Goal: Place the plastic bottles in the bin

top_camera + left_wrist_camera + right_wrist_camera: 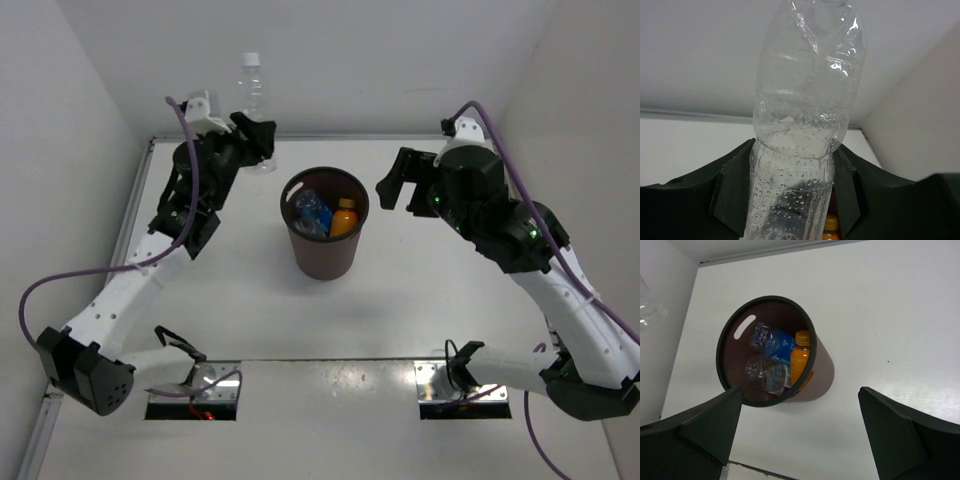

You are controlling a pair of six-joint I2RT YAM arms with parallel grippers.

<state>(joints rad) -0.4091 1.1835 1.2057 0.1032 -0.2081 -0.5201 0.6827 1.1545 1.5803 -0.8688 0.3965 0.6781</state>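
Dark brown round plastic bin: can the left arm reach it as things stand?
Probably yes. The left gripper, shut on the slim clear plastic bottle, sits just beside the dark brown bin with nothing standing between them.

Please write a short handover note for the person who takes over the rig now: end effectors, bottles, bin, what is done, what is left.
Left end effector: shut on the slim clear bottle, upright by the back wall, left of the bin.
Right end effector: open, empty, right of the bin.
Done: orange bottle, blue-label bottle and white-label bottle are in the bin.
Left: bring the slim clear bottle over the bin and release it.
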